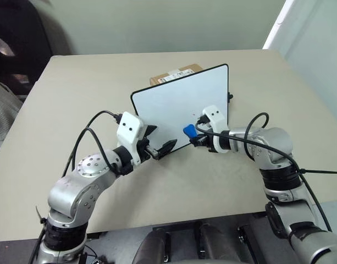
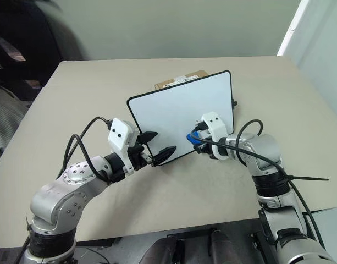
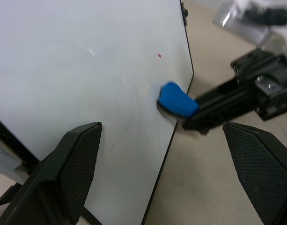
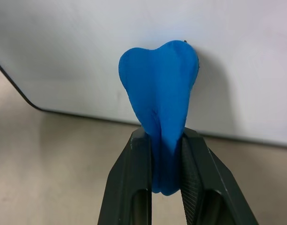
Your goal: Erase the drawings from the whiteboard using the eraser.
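Clenched right gripper (image 4: 164,154) pinches the squashed blue eraser (image 4: 159,93) against the whiteboard (image 1: 173,104); left gripper (image 1: 160,140) gapes beside its lower edge.

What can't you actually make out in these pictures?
- Board surface under the blue eraser: right wrist view, the eraser covers it.
- Cardboard box: head views, mostly hidden behind the propped whiteboard.
- Red speck: left wrist view, too small to identify.
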Action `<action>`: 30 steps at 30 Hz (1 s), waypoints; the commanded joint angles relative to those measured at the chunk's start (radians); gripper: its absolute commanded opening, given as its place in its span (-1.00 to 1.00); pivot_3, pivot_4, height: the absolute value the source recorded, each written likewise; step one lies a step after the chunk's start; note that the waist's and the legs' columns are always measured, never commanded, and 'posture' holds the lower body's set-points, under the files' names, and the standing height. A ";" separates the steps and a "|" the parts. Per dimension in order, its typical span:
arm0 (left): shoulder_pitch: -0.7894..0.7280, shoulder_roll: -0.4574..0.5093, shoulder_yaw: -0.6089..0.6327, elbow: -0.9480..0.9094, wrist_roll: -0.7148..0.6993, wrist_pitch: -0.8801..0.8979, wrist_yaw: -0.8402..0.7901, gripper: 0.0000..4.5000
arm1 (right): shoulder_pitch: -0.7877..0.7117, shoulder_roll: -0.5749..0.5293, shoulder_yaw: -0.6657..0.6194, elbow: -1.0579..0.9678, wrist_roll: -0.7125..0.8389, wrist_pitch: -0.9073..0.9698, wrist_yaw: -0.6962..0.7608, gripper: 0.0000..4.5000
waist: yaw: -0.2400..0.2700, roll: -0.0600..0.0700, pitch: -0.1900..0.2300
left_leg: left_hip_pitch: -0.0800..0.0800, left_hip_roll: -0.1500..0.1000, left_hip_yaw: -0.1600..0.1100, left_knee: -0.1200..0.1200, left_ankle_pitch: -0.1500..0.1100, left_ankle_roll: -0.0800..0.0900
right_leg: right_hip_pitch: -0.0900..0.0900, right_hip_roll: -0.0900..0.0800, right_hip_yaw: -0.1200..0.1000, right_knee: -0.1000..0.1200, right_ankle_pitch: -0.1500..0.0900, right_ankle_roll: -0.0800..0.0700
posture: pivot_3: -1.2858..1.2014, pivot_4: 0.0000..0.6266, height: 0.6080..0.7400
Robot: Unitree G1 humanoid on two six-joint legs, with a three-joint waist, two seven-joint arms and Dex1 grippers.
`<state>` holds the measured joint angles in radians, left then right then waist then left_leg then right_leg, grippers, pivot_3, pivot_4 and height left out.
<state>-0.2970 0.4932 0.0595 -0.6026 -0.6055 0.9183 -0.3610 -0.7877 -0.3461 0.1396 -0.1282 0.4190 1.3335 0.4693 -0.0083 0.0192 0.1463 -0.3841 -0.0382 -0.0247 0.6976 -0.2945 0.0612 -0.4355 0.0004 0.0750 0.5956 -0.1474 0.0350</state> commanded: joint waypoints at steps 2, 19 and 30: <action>-0.002 0.000 0.011 -0.033 -0.009 -0.005 0.002 1.00 | -0.070 0.011 -0.005 -0.019 -0.001 -0.038 -0.002 -0.73 | 0.000 0.000 0.000 | 0.000 0.000 0.000 0.000 0.000 0.000 | 0.000 0.000 0.000 0.000 0.000 0.000 | 0.03 -0.52 1.00; 0.005 0.000 0.010 -0.033 -0.008 -0.003 0.000 1.00 | 0.002 -0.040 0.010 -0.004 -0.020 -0.011 -0.019 -0.73 | 0.000 0.000 0.000 | 0.000 0.000 0.000 0.001 0.000 0.000 | 0.001 0.000 0.000 0.000 0.000 0.000 | 0.03 -0.52 1.00; 0.001 -0.002 0.005 -0.024 -0.005 -0.012 -0.006 1.00 | -0.093 -0.039 -0.115 0.029 -0.019 -0.032 -0.055 -0.73 | 0.000 0.000 0.000 | 0.000 0.000 0.000 0.000 0.000 0.000 | 0.000 0.000 0.000 0.000 0.000 -0.001 | 0.03 -0.52 1.00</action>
<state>-0.2893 0.4914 0.0590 -0.6041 -0.6061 0.9174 -0.3666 -0.8682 -0.3787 0.0445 -0.0855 0.4058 1.3134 0.4250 -0.0082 0.0192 0.1463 -0.3839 -0.0382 -0.0247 0.6974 -0.2945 0.0612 -0.4355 0.0004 0.0750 0.5958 -0.1477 0.0344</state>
